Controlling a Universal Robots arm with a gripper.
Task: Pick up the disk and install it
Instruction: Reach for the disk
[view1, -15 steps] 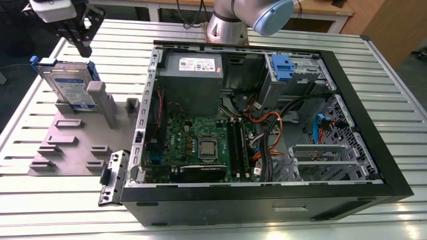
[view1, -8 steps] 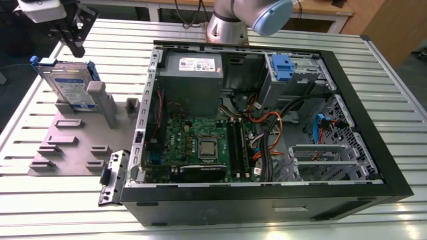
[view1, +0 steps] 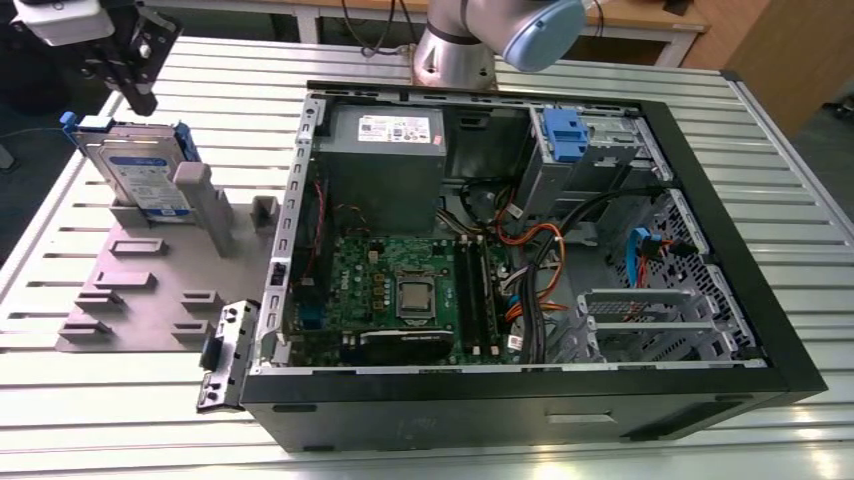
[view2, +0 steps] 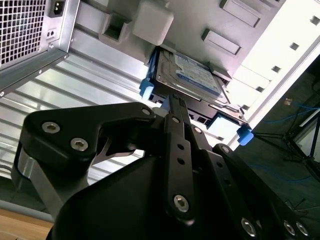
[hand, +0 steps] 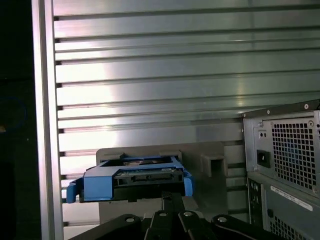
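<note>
The disk stands on edge in a grey fixture on the slatted table, at the exterior view's left, beside the open computer case. It is silver with a white-and-blue label and blue rails. My gripper hangs just above the disk's top edge, apart from it, shut with nothing between its fingers. In the second wrist view the gripper points at the disk. In the first wrist view the gripper sits close in front of the disk's blue end.
Inside the case lie a grey power supply, a motherboard, a cage with a blue latch and a perforated metal bay. A black bracket leans at the case's near corner. The arm's base stands behind the case.
</note>
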